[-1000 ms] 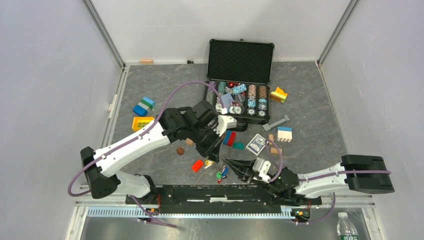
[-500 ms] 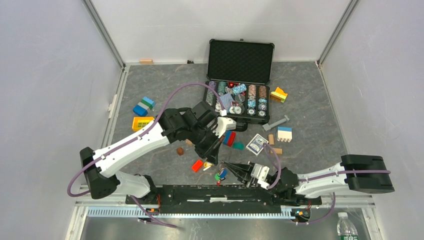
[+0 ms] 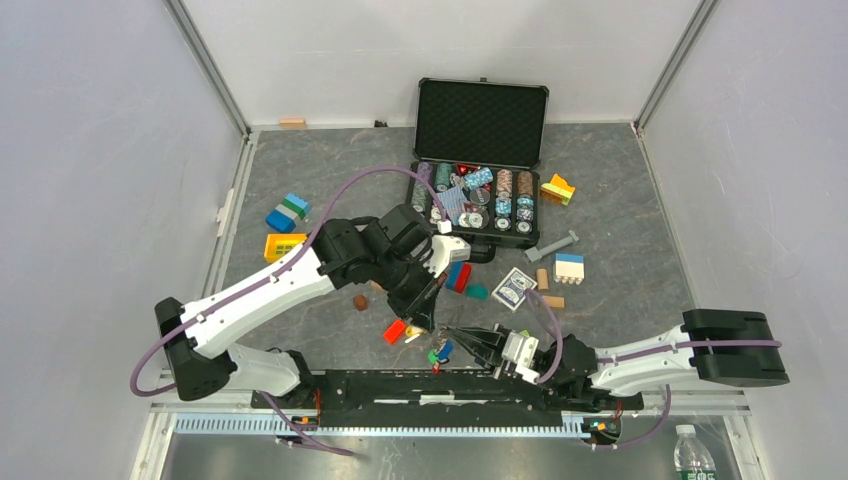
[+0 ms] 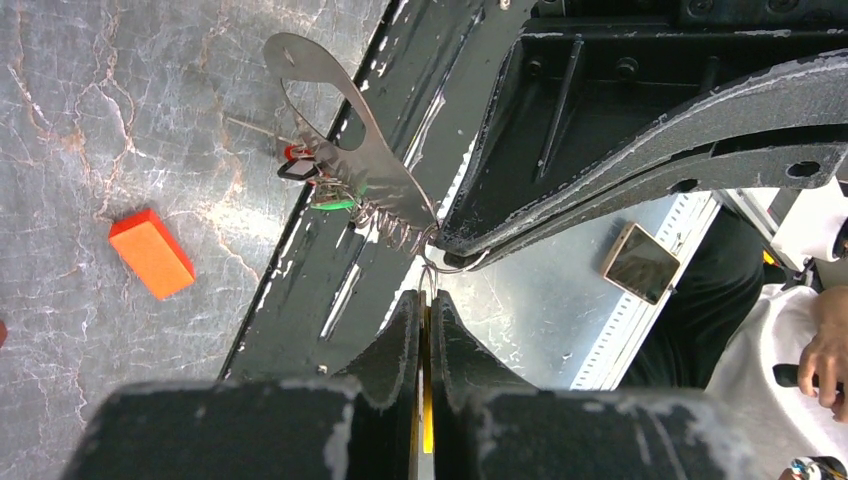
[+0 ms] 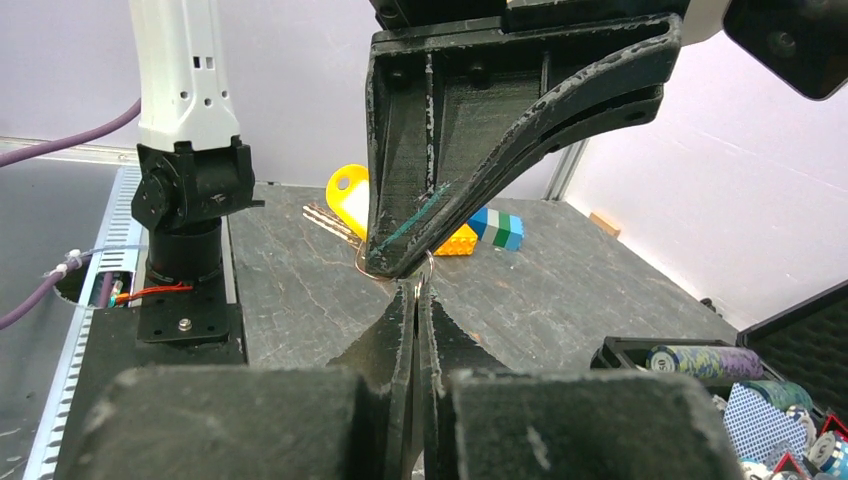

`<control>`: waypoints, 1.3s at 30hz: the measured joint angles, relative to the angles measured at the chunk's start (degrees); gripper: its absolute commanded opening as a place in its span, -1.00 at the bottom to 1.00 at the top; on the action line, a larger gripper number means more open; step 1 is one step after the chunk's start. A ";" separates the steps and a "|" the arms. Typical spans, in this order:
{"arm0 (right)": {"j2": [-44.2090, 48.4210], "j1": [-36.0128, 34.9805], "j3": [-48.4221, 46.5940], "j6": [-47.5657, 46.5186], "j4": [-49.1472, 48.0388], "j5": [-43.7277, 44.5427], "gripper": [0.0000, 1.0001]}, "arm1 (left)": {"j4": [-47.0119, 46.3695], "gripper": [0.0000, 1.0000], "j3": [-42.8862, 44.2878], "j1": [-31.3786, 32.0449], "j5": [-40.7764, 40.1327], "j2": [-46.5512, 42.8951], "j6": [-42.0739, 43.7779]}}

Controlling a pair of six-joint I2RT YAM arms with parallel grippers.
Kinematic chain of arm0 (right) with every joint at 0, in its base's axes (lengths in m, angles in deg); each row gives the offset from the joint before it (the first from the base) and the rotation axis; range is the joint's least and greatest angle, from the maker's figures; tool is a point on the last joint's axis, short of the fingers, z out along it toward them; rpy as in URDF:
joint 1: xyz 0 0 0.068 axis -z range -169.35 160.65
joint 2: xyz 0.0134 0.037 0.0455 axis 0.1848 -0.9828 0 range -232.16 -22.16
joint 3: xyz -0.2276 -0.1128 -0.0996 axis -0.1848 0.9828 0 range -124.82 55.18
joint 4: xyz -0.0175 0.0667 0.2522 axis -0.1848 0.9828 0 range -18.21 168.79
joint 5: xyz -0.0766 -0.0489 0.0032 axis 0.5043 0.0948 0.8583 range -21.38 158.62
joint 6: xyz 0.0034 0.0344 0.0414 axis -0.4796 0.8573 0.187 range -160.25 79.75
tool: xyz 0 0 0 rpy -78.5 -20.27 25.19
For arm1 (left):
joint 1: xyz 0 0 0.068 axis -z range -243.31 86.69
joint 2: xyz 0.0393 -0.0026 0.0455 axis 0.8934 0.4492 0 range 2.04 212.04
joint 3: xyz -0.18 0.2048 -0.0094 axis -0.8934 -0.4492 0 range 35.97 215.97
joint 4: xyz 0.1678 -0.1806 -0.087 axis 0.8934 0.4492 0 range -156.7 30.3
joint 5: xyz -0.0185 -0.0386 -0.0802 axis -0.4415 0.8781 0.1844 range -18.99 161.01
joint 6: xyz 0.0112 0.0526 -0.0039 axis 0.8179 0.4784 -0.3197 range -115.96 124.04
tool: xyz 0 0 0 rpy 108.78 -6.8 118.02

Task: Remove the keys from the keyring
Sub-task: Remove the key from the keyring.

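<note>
My left gripper (image 4: 425, 297) is shut on a yellow-headed key (image 5: 347, 192), whose yellow cover shows between its fingers. The thin wire keyring (image 4: 450, 265) loops out from those fingertips to my right gripper (image 5: 414, 290), which is shut on the ring. The two grippers meet tip to tip above the table's near edge: left gripper (image 3: 424, 322), right gripper (image 3: 447, 333). Below them hang the other keys (image 3: 440, 351) with blue, green and red heads. In the left wrist view a flat metal tag (image 4: 330, 110) and a small chain hang with the red and green keys (image 4: 318, 180).
An orange block (image 3: 395, 331) lies just left of the grippers. An open case (image 3: 483, 82) with poker chips stands at the back. A card deck (image 3: 511, 288) and coloured blocks (image 3: 287, 212) are scattered around. The black base rail (image 3: 400, 385) runs under the hanging keys.
Both grippers stay shut. The right wrist has shifted slightly toward the near edge, and the left arm has sunk a little, carrying the hanging keys with them.
</note>
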 measured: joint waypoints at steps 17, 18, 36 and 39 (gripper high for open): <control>11.21 -0.87 0.33 -4.55 4.94 -0.72 -1.00 | -16.04 -0.50 -9.27 0.07 4.68 -8.37 -5.01; 12.04 -0.92 0.33 -4.59 5.01 -1.03 -1.00 | -16.94 -0.45 -9.84 0.04 4.68 -8.94 -5.25; 20.17 -1.49 -2.54 -4.28 5.11 -8.48 -1.00 | -29.33 0.05 -18.34 -0.50 4.63 -23.37 -6.05; 21.20 -1.51 -3.13 -4.04 6.27 -10.19 -1.00 | -34.51 0.22 -21.00 -0.55 5.60 -27.69 -5.73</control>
